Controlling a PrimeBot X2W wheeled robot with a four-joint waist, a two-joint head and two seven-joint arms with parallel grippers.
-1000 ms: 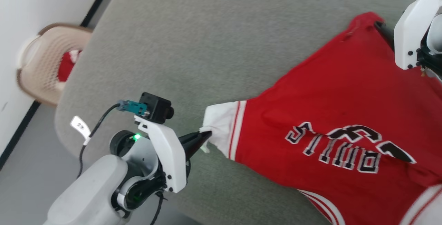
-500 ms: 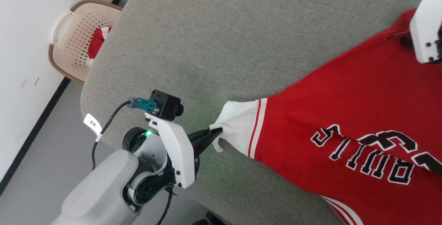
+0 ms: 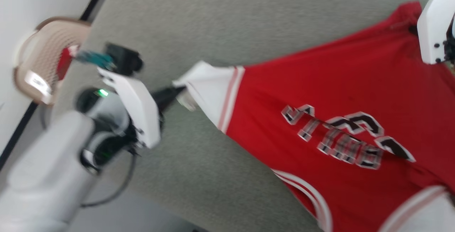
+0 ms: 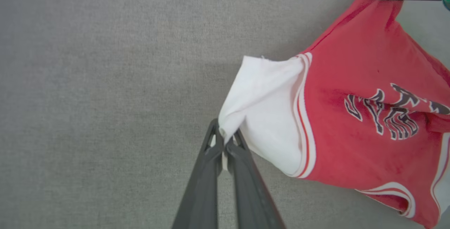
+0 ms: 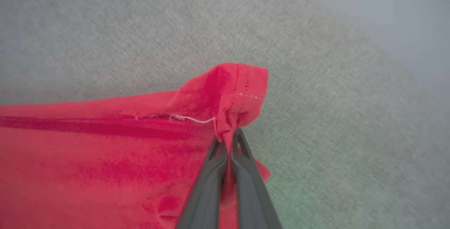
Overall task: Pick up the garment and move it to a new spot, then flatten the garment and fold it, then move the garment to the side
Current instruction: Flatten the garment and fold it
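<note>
Two corners of the garment sit clamped, white in the left gripper, red in the right gripper, to spread it flat.

— What colour is the garment?

— Red, with a white band edged in thin red stripes at the corner caught by the left gripper, whose fingers are dark grey. Farther from it runs black lettering outlined in white.

— And by the right gripper?

— Plain red, with a dotted line of pale stitches (plus one loose white thread).

— Underneath?

— A grey-green woven surface. Beyond the left gripper, a beige perforated basket holds something red.
</note>
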